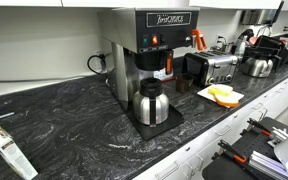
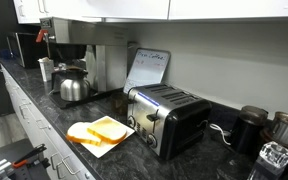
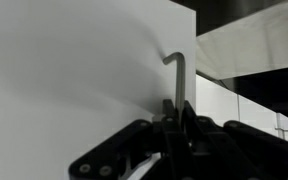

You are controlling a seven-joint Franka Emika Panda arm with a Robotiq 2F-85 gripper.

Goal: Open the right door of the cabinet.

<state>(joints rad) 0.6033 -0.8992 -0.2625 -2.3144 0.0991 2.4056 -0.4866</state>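
Note:
In the wrist view a white cabinet door fills the left and middle. A thin metal bar handle stands on it near its edge, bent at the top. My gripper is shut on the lower part of this handle, with one black finger on each side of the bar. The door's edge stands off from further white cabinet fronts behind it on the right. My gripper does not show in either exterior view. The bottom edge of the white upper cabinets shows in an exterior view.
On the dark stone counter stand a coffee machine with a steel jug, a toaster, and a white plate of yellow slices. Kettles and clutter crowd the far end. White drawers run below.

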